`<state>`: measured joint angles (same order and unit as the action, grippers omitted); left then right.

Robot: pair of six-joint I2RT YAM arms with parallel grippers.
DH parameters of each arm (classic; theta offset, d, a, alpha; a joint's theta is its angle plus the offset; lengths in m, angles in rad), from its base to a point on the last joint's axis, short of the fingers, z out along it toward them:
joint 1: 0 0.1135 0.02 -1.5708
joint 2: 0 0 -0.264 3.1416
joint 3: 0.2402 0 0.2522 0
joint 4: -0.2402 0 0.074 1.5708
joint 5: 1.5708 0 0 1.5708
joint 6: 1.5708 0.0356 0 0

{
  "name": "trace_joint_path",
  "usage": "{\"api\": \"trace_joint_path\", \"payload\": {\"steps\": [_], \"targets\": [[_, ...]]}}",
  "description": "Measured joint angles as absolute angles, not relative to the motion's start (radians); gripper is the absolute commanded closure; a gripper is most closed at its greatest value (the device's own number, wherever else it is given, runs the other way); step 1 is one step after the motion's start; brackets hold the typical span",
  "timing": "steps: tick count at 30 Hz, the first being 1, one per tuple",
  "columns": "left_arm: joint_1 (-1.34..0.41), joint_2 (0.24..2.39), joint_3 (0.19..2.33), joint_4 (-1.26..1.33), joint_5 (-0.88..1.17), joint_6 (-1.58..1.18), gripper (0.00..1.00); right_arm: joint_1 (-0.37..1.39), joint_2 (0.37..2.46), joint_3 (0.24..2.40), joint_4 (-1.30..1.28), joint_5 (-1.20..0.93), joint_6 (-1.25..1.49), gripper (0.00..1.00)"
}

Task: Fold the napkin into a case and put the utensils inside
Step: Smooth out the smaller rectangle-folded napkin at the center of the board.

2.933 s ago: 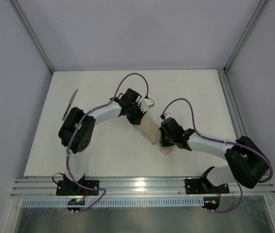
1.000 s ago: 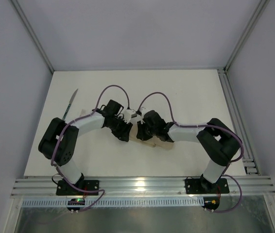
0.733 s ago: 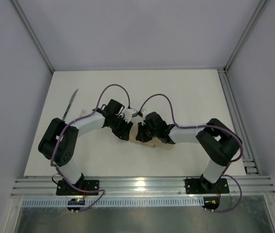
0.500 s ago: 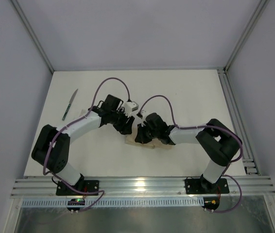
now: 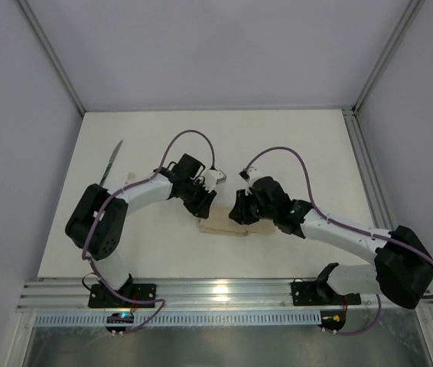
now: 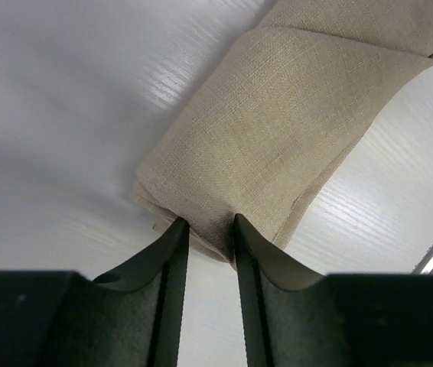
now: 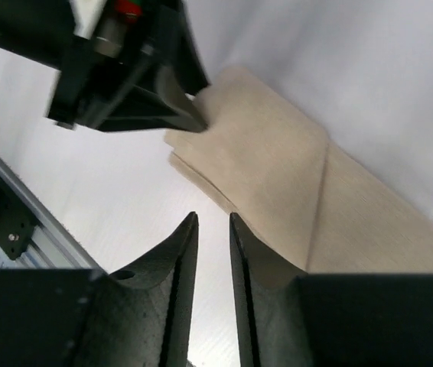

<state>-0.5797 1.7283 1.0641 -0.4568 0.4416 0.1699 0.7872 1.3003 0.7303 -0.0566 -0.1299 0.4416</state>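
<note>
One case (image 5: 223,227) and one knife (image 5: 113,157) lie well apart

The case (image 5: 218,228) lies between left claw (image 6: 209,228) and right claw (image 7: 213,222), a likely knife (image 5: 110,162) far left.

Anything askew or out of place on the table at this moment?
The knife lies near the left edge of the table, apart from the folded napkin; a fork's tines are visible just behind the left arm. At the napkin end between the left gripper's jaws, lower layers peek out unevenly.

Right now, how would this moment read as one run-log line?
left gripper: pinching folded napkin end | right gripper: open, empty | knife: lying far left
</note>
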Motion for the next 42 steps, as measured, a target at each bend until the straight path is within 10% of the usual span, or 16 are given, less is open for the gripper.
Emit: {"api": "trace_joint_path", "payload": {"steps": [12,23,32,42], "targets": [[-0.633,1.727,1.024,-0.495,0.411,0.231,0.88,0.588,1.235,0.437,-0.079,-0.093,0.572,0.95],[-0.636,1.675,0.987,-0.514,0.391,0.281,0.53,0.566,1.208,0.406,-0.039,-0.105,0.598,0.96],[-0.548,1.453,1.094,-0.654,0.311,0.314,0.38,0.561,1.130,0.575,-0.219,-0.107,0.465,0.70],[0.081,1.419,1.134,-0.729,0.167,0.457,0.32,0.561,1.066,0.766,-0.245,-0.146,0.347,0.58]]}}
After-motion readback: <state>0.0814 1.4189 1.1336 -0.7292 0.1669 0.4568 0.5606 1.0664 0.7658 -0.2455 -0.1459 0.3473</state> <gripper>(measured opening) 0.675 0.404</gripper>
